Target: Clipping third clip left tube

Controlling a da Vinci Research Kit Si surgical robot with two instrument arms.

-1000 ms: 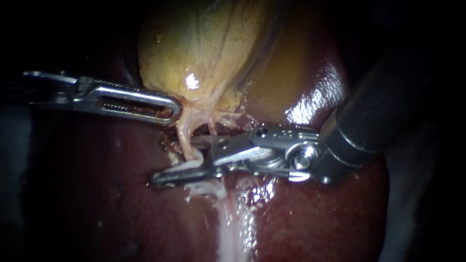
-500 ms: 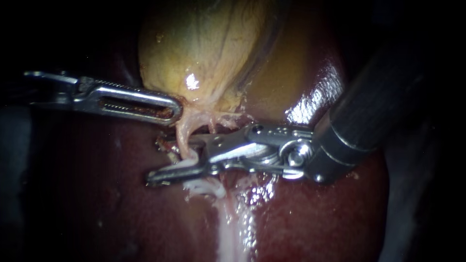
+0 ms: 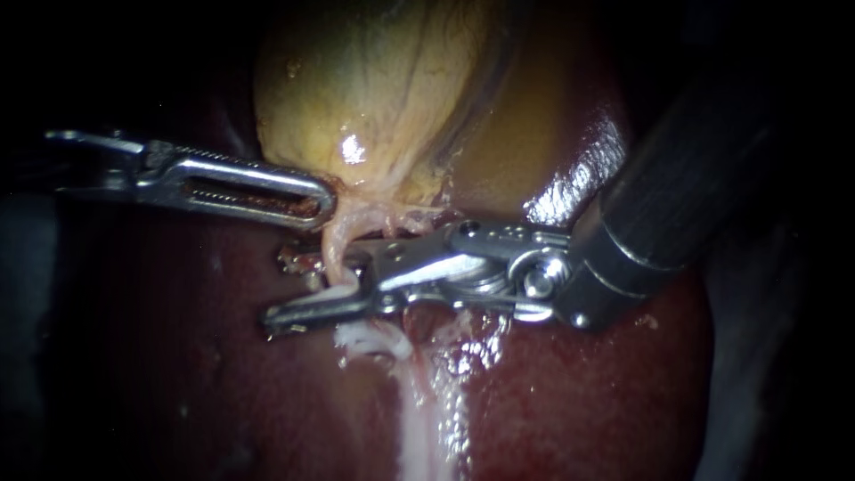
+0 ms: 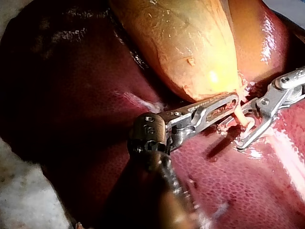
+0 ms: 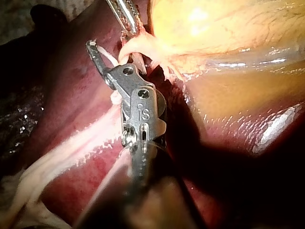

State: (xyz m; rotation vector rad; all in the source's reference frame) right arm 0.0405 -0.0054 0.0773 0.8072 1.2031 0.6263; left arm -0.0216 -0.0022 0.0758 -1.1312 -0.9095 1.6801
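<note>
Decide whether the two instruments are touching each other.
Apart. In the endoscope view, a clear gap, crossed by the tube, separates the left instrument from the right instrument, whose open jaws straddle that tube.

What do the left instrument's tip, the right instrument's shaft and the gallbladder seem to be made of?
Left instrument: bare metal, probably steel, polished; it glints and shows a toothed slot. Right instrument, its shaft: dark, matt, perhaps coated or plastic; little shine. Gallbladder: soft wet tissue, yellowish, streaked, with a glossy highlight.
</note>
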